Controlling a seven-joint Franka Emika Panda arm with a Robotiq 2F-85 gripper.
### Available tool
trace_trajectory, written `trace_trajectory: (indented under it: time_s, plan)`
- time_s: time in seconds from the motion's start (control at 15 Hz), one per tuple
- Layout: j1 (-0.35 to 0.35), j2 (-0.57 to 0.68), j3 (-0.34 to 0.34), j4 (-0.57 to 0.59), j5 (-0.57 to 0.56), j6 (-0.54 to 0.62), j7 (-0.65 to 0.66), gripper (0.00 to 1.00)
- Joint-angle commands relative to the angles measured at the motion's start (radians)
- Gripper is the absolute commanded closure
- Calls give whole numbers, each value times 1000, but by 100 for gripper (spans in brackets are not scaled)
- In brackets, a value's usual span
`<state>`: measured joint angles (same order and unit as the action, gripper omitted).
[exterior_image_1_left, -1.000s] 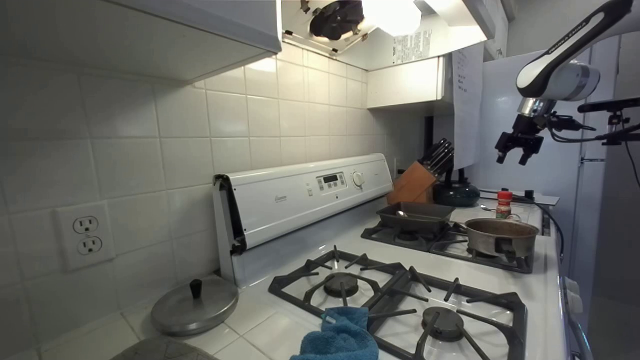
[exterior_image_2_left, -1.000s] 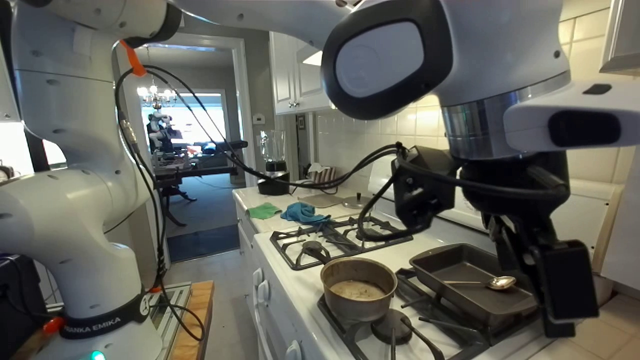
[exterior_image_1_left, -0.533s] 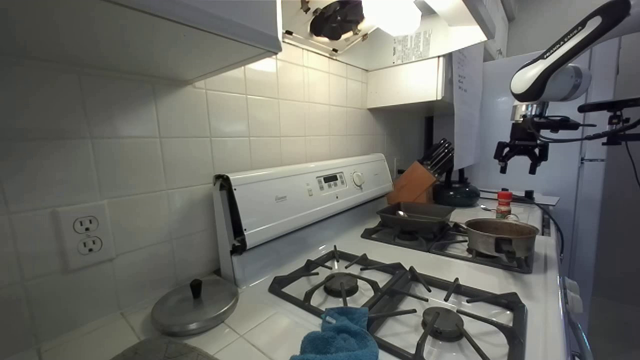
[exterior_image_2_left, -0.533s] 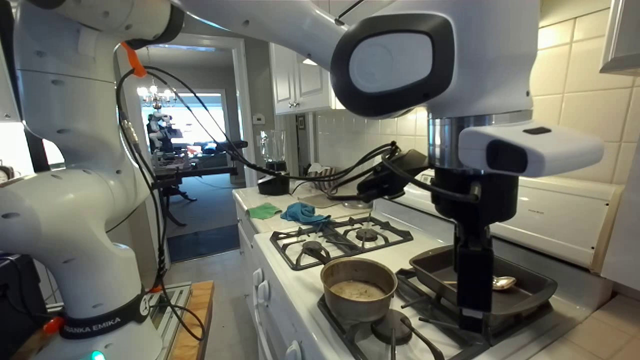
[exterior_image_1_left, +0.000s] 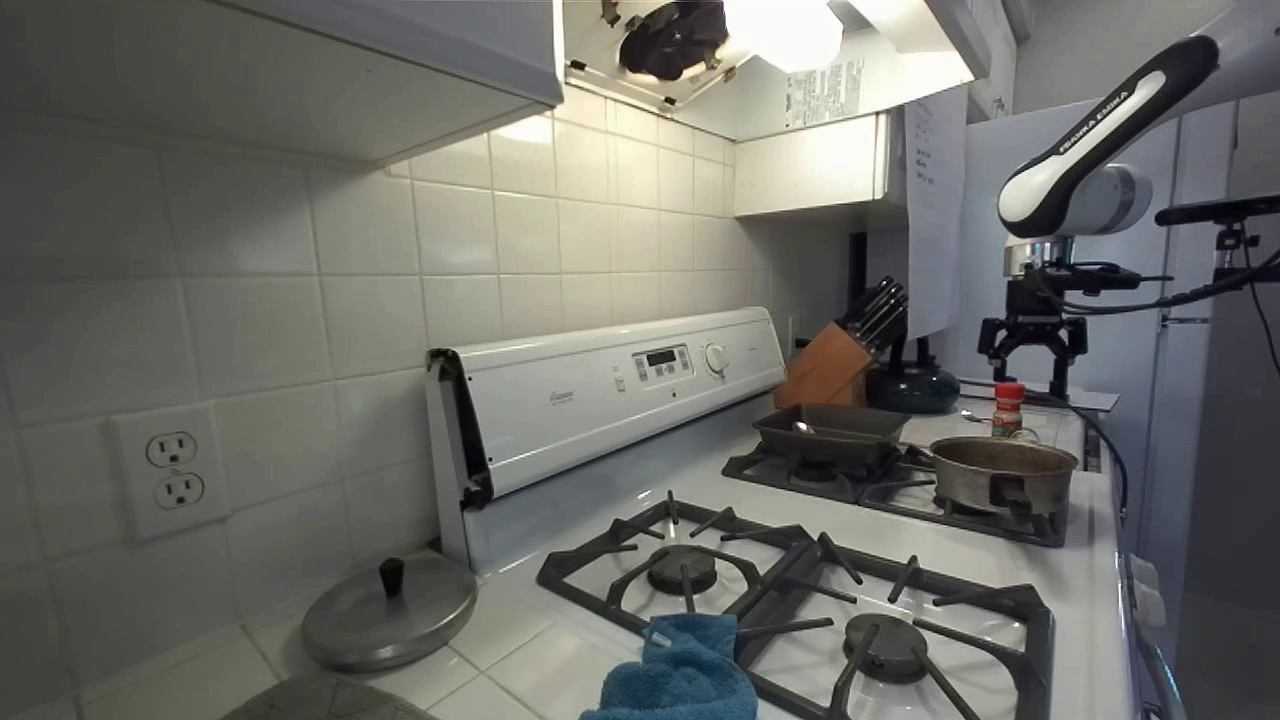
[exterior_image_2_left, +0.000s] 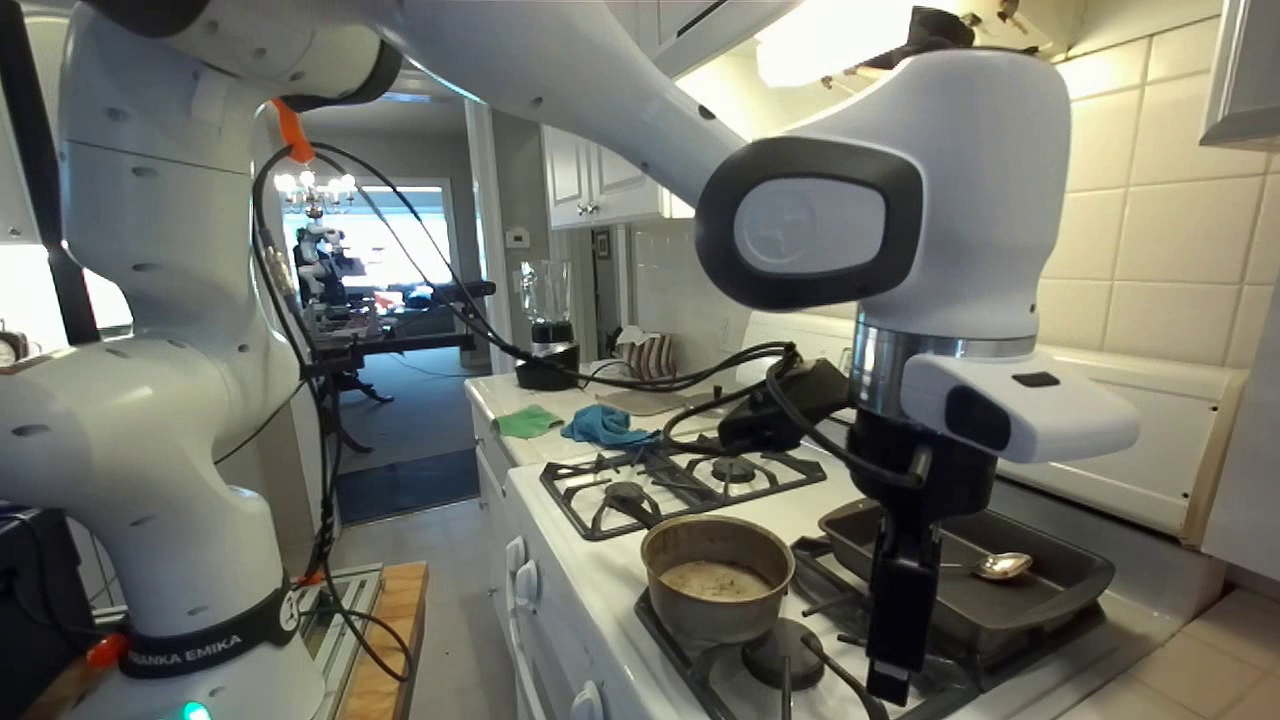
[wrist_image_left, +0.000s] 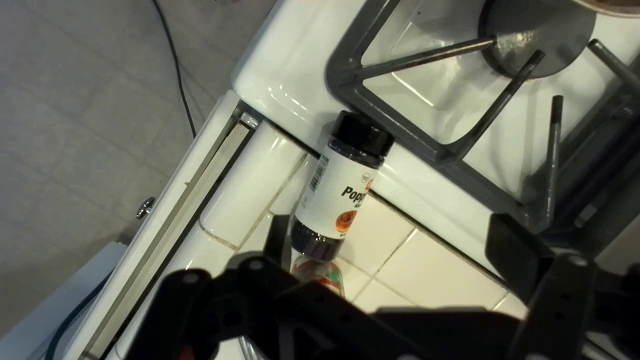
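- Beside the stove (wrist_image_left: 295, 60), on the tiled counter (wrist_image_left: 430, 270), we see a black-capped jar (wrist_image_left: 332, 190).
- Above the tiled counter, close to the stove, we have the gripper (wrist_image_left: 390, 230), jaws standing wide apart.
- On the stove, we see a saucepan (exterior_image_1_left: 960, 480) and baking pan (exterior_image_1_left: 835, 450).
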<state>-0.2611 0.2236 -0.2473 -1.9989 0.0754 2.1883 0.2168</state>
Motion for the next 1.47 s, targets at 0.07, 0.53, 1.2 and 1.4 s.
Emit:
trace_trajectory:
  time_s: [0.07, 0.53, 1.2, 1.4]
  plan:
    - [8, 14, -3, 4, 1, -4, -1, 0]
    - [12, 53, -2, -7, 12, 18, 30, 0]
    - [55, 110, -3, -83, -26, 208, 64, 0]
    - [74, 120, -11, -99, -48, 243, 69, 0]
